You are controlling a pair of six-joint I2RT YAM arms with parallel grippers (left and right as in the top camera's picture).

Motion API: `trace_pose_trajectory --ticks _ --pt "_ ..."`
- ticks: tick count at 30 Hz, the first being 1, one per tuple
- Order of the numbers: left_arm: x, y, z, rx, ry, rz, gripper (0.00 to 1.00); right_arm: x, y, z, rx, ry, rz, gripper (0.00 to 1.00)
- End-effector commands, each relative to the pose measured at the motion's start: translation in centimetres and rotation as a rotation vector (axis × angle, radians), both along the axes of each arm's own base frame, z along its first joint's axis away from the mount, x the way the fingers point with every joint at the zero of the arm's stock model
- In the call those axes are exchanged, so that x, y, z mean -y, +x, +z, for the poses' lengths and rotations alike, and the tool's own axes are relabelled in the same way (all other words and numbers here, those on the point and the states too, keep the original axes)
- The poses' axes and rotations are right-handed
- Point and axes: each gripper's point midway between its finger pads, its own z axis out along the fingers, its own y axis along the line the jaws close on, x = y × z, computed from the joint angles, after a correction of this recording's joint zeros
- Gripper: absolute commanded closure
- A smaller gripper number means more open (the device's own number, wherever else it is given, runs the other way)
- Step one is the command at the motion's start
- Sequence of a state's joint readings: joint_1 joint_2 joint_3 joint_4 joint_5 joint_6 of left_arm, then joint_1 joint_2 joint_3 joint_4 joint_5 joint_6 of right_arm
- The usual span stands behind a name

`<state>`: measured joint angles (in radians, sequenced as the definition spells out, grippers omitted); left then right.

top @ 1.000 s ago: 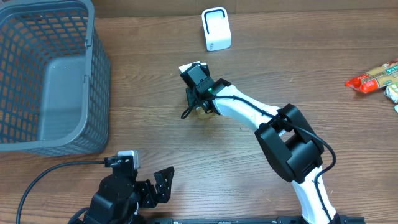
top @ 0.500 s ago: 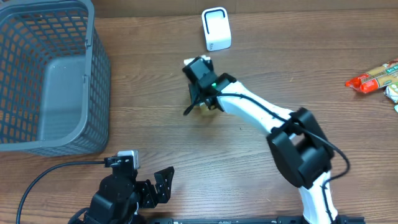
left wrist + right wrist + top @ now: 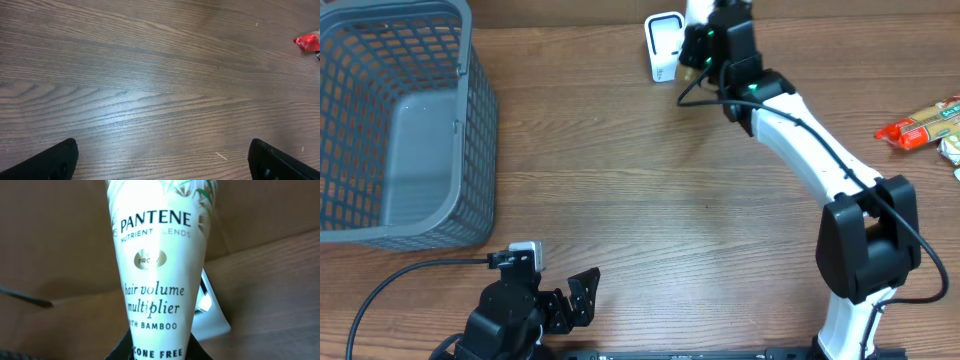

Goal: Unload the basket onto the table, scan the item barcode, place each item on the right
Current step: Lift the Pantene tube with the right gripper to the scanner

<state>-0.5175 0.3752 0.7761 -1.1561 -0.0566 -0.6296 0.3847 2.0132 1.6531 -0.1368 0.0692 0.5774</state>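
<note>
- The right gripper [image 3: 705,42] is clamped narrow on the Pantene tube [image 3: 155,280]. In the right wrist view the tube's lower end is pinched between the dark fingers at the bottom edge.
- The tube is white. Its printed face ("PANTENE", "hair volume multiplier", "with bamboo") is turned toward the right wrist camera, and its body runs up and away from the fingers.
- The right arm is stretched to the far edge of the table [image 3: 650,200]. The tube is held just to the right of the scanner [image 3: 667,47].
- The scanner is a small white box standing near the far edge. In the right wrist view one white corner of it shows behind the tube, at lower right.
- Contact between tube and scanner cannot be told from either view.
- The left gripper [image 3: 575,300] is spread wide and holds nothing. It is parked at the near edge, well apart from the tube. In the left wrist view only its two dark fingertips [image 3: 55,160] show at the bottom corners, over bare wood.
- A grey mesh basket [image 3: 480,130] stands at the far left.
- Snack packets [image 3: 920,125] lie at the far right edge. The red end of one shows at the right of the left wrist view.
- A black cable [image 3: 390,285] is looped at the near left corner, beside the left arm's base.
</note>
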Motion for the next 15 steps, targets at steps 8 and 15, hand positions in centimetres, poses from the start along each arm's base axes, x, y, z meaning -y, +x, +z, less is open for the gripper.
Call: trace_pose_trajectory --ticks 8,15 --pt "0.1 -0.1 0.0 0.000 -0.006 -0.003 0.00 -4.5 3.3 0.0 0.086 0.384 -0.034 0.96" --pt "0.1 -0.1 0.0 0.000 -0.006 -0.003 0.00 -2.2 4.1 -1.5 0.084 0.359 -0.190 0.96"
